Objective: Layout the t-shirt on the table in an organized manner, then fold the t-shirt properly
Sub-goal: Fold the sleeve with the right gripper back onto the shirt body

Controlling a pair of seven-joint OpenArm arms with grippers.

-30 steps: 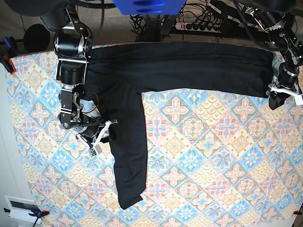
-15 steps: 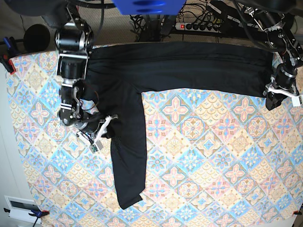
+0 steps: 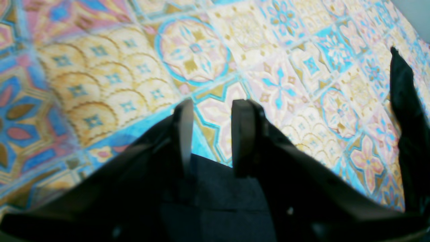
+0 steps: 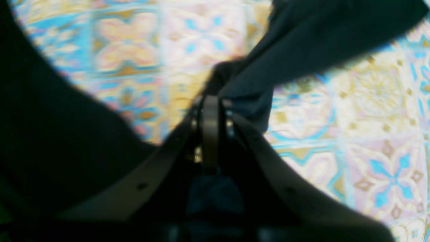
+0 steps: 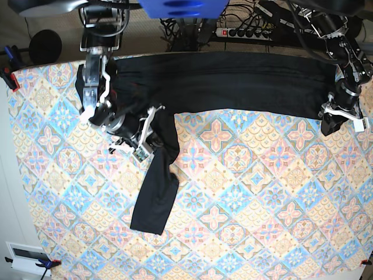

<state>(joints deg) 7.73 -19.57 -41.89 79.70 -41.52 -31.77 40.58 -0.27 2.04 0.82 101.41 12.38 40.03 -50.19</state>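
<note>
The black t-shirt [image 5: 233, 81] lies as a long band along the far side of the table [image 5: 262, 192], with one sleeve [image 5: 156, 192] trailing toward the front. My right gripper [image 5: 144, 135] is shut on that sleeve's upper part. In the right wrist view the gripper [image 4: 210, 101] pinches the black fabric [image 4: 302, 43], which rises away to the upper right. My left gripper [image 5: 334, 119] sits at the band's right end. Its fingers [image 3: 183, 131] stand apart in the left wrist view, patterned cloth shows between the tips, and a dark fabric edge [image 3: 215, 181] lies deeper between them.
A power strip and cables [image 5: 245, 32] run beyond the far edge. Clamps [image 5: 9, 76] hold the cloth at the left corner. A white box [image 5: 26, 256] sits off the front left corner. A black strip of fabric [image 3: 404, 127] shows at the left wrist view's right edge.
My right gripper closed on the sleeve and carried it up and to the right, so the sleeve's lower end slid back from the front. The left gripper shifted slightly left.
</note>
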